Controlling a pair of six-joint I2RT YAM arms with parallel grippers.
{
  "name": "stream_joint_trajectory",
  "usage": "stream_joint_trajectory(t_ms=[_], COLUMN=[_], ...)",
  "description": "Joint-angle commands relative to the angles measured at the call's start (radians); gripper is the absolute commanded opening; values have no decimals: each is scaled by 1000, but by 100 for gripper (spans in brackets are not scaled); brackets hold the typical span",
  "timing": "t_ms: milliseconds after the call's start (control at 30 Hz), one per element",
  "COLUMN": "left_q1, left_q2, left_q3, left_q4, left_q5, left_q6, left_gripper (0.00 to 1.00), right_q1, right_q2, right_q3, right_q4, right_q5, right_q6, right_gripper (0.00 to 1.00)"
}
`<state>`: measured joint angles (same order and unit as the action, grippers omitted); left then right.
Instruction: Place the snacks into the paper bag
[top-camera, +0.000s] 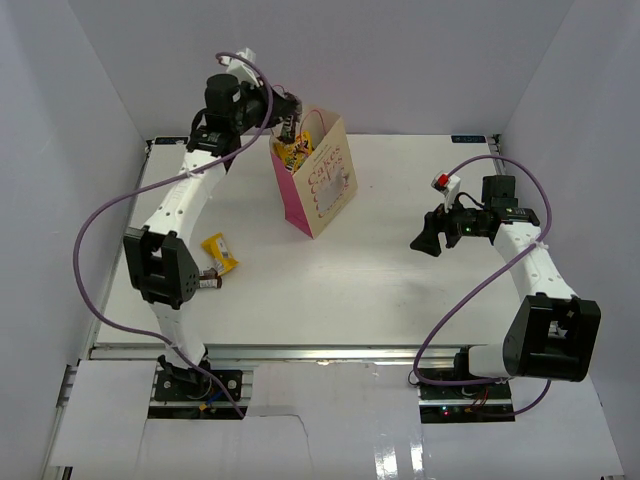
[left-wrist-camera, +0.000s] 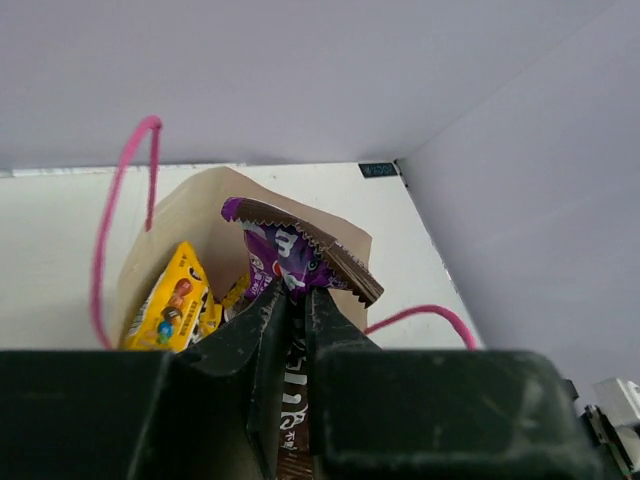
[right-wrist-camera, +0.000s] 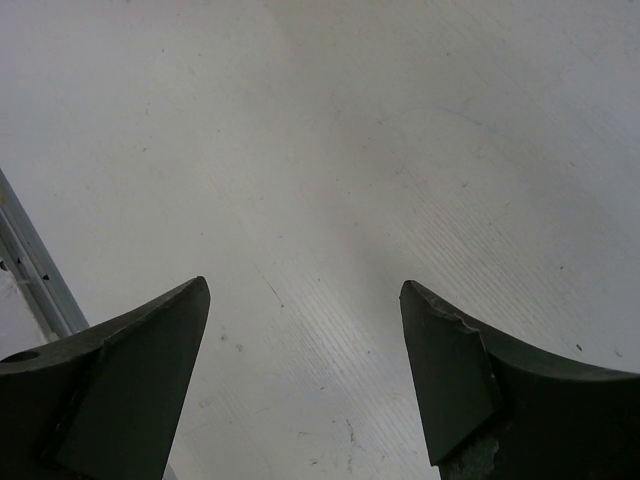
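The paper bag (top-camera: 322, 185) stands upright at the back middle of the table, tan with pink sides; its open mouth also shows in the left wrist view (left-wrist-camera: 190, 215). My left gripper (left-wrist-camera: 297, 296) is over the bag's mouth, shut on a purple and brown snack packet (left-wrist-camera: 295, 255) that hangs into the opening. A yellow packet (left-wrist-camera: 170, 300) lies inside the bag. In the top view the left gripper (top-camera: 285, 125) is at the bag's rim. A yellow packet (top-camera: 220, 252) and a brown bar (top-camera: 211, 281) lie on the table beside the left arm. My right gripper (top-camera: 428, 237) is open and empty, with only bare table under it (right-wrist-camera: 305, 290).
White walls enclose the table on three sides. The bag's pink loop handles (left-wrist-camera: 120, 200) stand up beside the left gripper. The table's metal front rail (top-camera: 300, 350) runs along the near edge. A purple cable (top-camera: 95, 240) loops off the left arm.
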<state>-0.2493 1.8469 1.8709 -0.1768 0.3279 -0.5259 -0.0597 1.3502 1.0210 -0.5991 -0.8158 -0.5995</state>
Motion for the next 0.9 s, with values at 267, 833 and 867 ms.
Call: stream_joint_trajectory(t_ms=[267,833,867], left_q1=[-53,188,189], left_q2=[8,-408,-391], left_q3=[163,-776,-782], left_q4=[-110,-362,-362], left_q5=[-77,-466,-475], left_q6=[50,-72,-71], left_gripper=[70,76,77], right_q1=[-6,8,11], right_q2=[-49,41,44], right_q3=[-9,17,21], right_q4=[-13,-48,-50], right_q5=[-25,1,4], right_q6=[-39,-54,-52], right_gripper=[82,81,81])
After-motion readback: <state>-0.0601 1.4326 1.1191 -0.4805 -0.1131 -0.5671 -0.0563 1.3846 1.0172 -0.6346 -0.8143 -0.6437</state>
